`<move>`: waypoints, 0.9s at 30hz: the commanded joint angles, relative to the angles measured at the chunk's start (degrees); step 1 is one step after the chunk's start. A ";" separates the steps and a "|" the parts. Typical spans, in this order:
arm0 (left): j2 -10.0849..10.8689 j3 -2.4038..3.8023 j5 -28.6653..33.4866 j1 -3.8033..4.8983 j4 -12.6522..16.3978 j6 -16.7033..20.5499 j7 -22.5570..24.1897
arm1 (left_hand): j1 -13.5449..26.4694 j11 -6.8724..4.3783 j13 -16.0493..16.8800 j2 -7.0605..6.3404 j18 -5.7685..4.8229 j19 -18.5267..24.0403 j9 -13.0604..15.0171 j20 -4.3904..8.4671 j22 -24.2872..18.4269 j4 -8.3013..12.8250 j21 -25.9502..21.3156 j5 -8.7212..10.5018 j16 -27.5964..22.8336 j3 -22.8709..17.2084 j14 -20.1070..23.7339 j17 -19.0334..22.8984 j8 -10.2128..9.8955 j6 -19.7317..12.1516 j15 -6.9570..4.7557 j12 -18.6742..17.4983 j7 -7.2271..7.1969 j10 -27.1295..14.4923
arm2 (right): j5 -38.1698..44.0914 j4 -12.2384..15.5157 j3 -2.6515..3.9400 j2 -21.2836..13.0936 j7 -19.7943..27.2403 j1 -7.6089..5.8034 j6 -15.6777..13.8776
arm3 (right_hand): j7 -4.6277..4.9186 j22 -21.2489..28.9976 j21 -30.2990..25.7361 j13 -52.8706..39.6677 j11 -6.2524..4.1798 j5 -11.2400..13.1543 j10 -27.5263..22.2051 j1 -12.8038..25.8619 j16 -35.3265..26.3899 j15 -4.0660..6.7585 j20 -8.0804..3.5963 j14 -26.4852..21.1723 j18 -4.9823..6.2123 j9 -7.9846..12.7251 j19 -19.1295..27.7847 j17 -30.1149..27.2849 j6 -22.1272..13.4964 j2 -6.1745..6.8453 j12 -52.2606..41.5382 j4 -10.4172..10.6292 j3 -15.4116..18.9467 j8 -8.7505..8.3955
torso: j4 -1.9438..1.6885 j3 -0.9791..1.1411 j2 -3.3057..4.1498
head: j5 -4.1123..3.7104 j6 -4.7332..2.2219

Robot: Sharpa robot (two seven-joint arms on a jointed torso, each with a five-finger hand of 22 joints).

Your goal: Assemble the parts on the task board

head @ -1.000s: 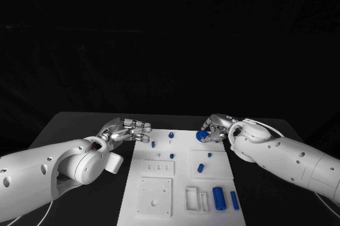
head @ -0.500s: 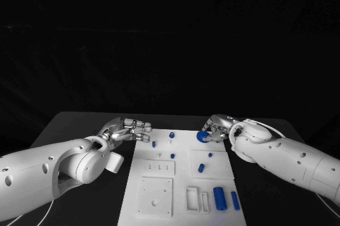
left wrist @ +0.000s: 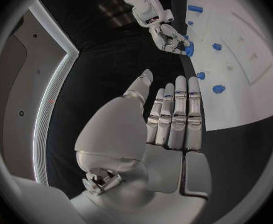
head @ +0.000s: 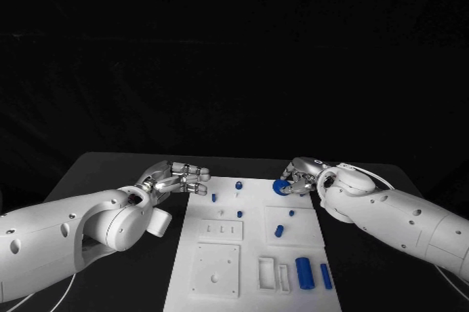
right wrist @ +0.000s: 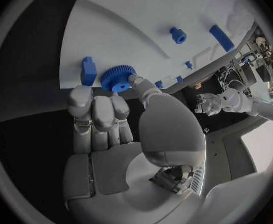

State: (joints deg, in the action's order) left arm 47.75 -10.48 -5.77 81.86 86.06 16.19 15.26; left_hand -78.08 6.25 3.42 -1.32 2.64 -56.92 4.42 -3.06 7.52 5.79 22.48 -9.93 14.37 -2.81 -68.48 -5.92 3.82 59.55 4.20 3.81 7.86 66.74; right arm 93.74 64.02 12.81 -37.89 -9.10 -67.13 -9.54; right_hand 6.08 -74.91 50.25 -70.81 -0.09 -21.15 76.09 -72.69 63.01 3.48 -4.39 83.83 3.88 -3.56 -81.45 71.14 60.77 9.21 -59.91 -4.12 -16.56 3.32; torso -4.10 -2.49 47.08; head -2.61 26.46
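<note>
Nearest the robot on the white rectangular task board (head: 217, 261), two blue cylindrical parts lie side by side: a thick blue cylinder (head: 303, 272) and, just beside it toward the board's right edge, a thinner blue rod (head: 324, 276). Farther up the board, a short blue peg (head: 278, 231) lies in a shallow square recess, and beyond it several small blue pins (head: 238, 214) stand in the board's middle.

At the board's far right corner, the right hand (head: 299, 177) holds a round blue toothed gear (right wrist: 117, 78) between its thumb and the fingertips; the gear sits low over the board surface, though contact with it cannot be judged. A small blue block (right wrist: 89, 70) stands just beside the gear.

The left hand (head: 179, 180) hovers over the black table (head: 108, 176) just off the board's far left edge, holding nothing, its fingers straight and side by side with the thumb apart.
</note>
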 commanded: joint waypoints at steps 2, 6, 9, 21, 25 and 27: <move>-0.12 0.04 -0.13 0.12 0.04 -0.75 0.16 | -0.17 0.07 0.03 0.18 0.63 -0.08 -0.07 -0.01 0.07 0.26 0.36 -0.46 -0.18 -0.42 -0.26 0.11 -0.11 -0.45 -0.01 -0.36 0.08 -0.59 | 0.35 -0.43 -0.25 0.15 -0.45 0.61 2.14 | -0.05 -5.99 -0.13 0.31 -0.05 -0.14 0.02 0.60 -0.08 0.03 0.26 0.39 0.61 -0.10 0.31 -0.12 0.24 -0.24 0.57 -0.48 0.16 0.24 | -0.03 -0.02 -0.04 | 0.09 0.20; -0.10 0.04 -0.15 0.12 0.02 -0.78 0.11 | -0.17 0.07 0.03 0.18 0.63 -0.08 -0.07 -0.01 0.07 0.26 0.36 -0.46 -0.18 -0.42 -0.26 0.11 -0.11 -0.45 -0.01 -0.36 0.08 -0.59 | 0.38 -0.31 -0.25 0.12 -0.48 0.72 2.11 | -0.01 -5.97 -0.23 0.46 -0.05 -0.26 -0.12 0.51 -0.20 0.02 0.28 0.38 0.62 -0.09 0.33 -0.20 0.07 -0.13 0.80 -0.74 0.28 0.22 | 0.02 -0.03 -0.09 | 0.10 0.33; -0.08 0.04 -0.15 0.12 0.05 -0.80 0.10 | -0.17 0.07 0.03 0.18 0.63 -0.08 -0.07 -0.01 0.07 0.26 0.36 -0.46 -0.18 -0.42 -0.26 0.11 -0.11 -0.45 -0.01 -0.36 0.08 -0.59 | 0.47 -0.16 -0.25 0.08 -0.46 0.77 2.18 | -0.19 -6.00 -0.18 0.56 -0.20 -2.87 -0.26 0.21 -0.22 0.12 0.26 0.39 0.64 -0.13 0.34 -0.20 1.00 -0.24 0.98 -1.29 -0.25 0.29 | 0.04 -0.04 -0.06 | 0.07 0.32; 0.06 0.00 -0.21 0.12 0.29 -0.74 0.19 | 0.28 0.08 0.03 0.24 0.64 0.13 -0.05 -0.04 0.18 0.23 0.68 -0.29 -0.18 -0.77 -0.29 0.12 -0.09 -0.43 0.00 -0.36 0.09 -0.56 | 5.65 2.65 -0.27 -0.52 -2.08 1.12 -1.40 | -2.22 -6.13 0.89 0.66 -1.49 -9.09 0.14 2.54 -0.55 1.11 -0.59 0.43 0.32 -0.47 0.36 -0.33 8.43 -0.14 1.35 -3.42 -6.09 0.30 | -0.15 -0.08 -0.10 | -0.26 0.38; 0.06 -0.02 -0.23 0.12 0.28 -0.74 0.23 | 0.28 0.08 0.03 0.24 0.64 0.13 -0.05 -0.04 0.18 0.23 0.68 -0.29 -0.18 -0.77 -0.29 0.12 -0.09 -0.43 0.00 -0.36 0.09 -0.56 | 7.21 3.74 -0.27 -0.58 -2.76 1.20 -2.83 | -2.39 -6.20 1.46 0.58 -1.60 -9.39 0.41 2.92 -0.57 1.24 -0.80 0.45 0.20 -0.49 0.37 -0.33 9.23 0.04 1.46 -4.02 -7.38 0.30 | -0.16 -0.11 -0.08 | -0.10 0.37; 0.06 -0.02 -0.23 0.12 0.27 -0.74 0.24 | 0.28 0.08 0.03 0.24 0.64 0.13 -0.05 -0.04 0.18 0.23 0.68 -0.29 -0.18 -0.77 -0.29 0.12 -0.09 -0.43 0.00 -0.36 0.09 -0.56 | 7.65 4.43 -0.26 -0.58 -3.08 1.23 -3.61 | -2.42 -6.23 1.71 0.51 -1.62 -9.50 0.51 3.05 -0.60 1.27 -0.87 0.47 0.16 -0.49 0.36 -0.36 9.35 0.07 1.46 -4.19 -7.71 0.30 | -0.12 -0.07 -0.07 | -0.06 0.34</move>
State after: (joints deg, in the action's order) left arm 47.87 -10.53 -5.81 81.86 86.17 16.17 15.09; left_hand -78.08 6.46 3.42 -1.32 2.64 -56.92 4.42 -3.06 7.62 6.05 22.94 -10.18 14.37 -3.40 -68.48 -5.87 3.82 59.55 4.20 3.81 7.87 66.53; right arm 97.96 67.98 12.62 -38.47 -10.59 -66.08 -11.65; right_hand 5.60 -74.90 51.71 -70.21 -1.46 -30.41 76.37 -70.25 62.63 4.40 -4.91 83.90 3.89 -4.12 -80.96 70.83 62.32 9.50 -58.67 -8.31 -24.05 3.36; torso -4.22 -2.56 47.00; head -2.75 26.85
